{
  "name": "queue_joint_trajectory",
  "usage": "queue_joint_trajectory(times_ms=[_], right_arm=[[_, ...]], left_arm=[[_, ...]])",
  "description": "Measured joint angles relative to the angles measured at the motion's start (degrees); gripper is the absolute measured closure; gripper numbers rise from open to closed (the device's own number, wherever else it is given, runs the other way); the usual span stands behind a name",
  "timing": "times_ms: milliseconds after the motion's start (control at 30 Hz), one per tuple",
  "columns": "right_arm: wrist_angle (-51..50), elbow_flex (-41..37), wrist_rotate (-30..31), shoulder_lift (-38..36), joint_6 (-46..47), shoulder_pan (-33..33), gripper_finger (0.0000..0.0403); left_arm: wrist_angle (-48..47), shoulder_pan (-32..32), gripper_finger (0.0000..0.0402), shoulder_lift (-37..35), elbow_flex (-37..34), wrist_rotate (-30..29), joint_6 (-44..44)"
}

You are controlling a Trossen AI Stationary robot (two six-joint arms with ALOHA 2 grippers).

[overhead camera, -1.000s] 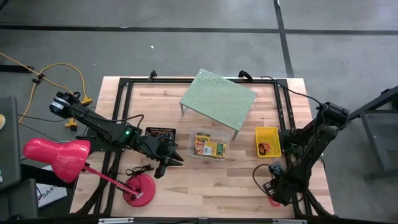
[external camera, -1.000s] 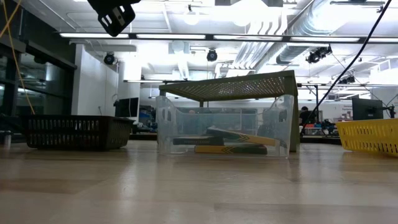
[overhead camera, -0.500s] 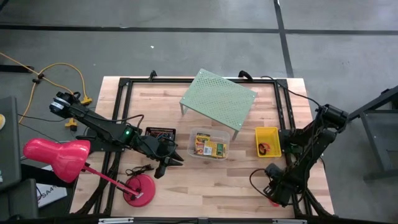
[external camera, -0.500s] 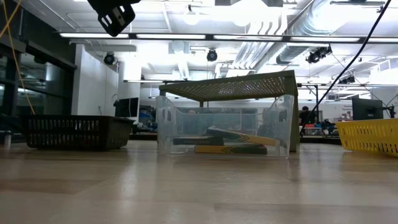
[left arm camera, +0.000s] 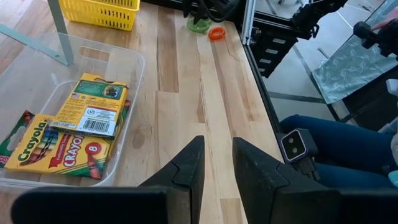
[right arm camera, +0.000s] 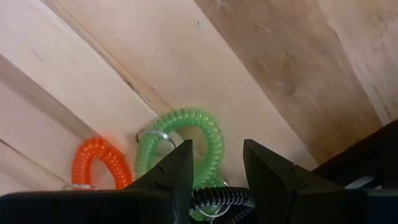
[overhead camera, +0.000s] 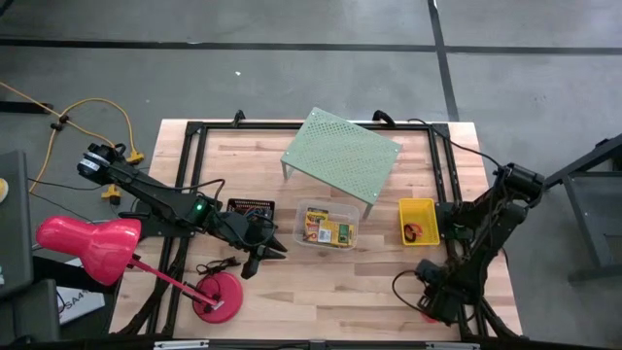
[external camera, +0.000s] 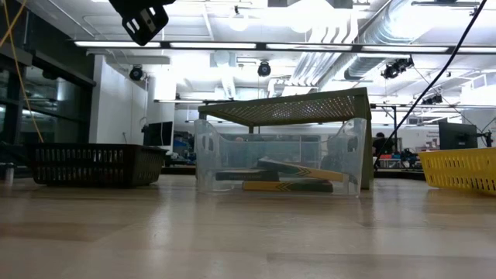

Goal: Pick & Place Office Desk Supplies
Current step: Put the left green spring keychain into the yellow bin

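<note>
Shifting slightly since a second ago, the right gripper is hovering at the wooden table's near right corner, fingers parted over a green coiled ring (an orange one lying beside). Left gripper is waiting, narrowly parted and empty, beside the clear plastic tub.

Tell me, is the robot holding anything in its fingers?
No. The right gripper hangs open just above a green coil ring, beside an orange one. The left gripper is empty, near the clear tub.
</note>
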Motion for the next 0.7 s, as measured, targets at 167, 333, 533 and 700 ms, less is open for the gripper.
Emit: queue_joint_trajectory(times_ms=[167,333,533,700], right_arm=[[0.20,0.00,0.20,0.43,0.06,0.92,0.0275],[2.03,0.15,-0.40,3.63,-0.08,0.92,0.0275],[2.46,0.22,-0.39,4.09,-0.24,0.94,0.0275],[2.46,0.15,-0.42,4.11,-0.24,0.91,0.0276]], left_arm=[[0.02,0.00,0.0324,0.00,0.00,0.00,0.02],[0.01,0.00,0.0324,0.00,0.00,-0.01,0.00],[0.00,-0.01,0.0324,0.00,0.00,0.00,0.01],[0.00,0.00,0.0324,0.00,0.00,0.00,0.00]])
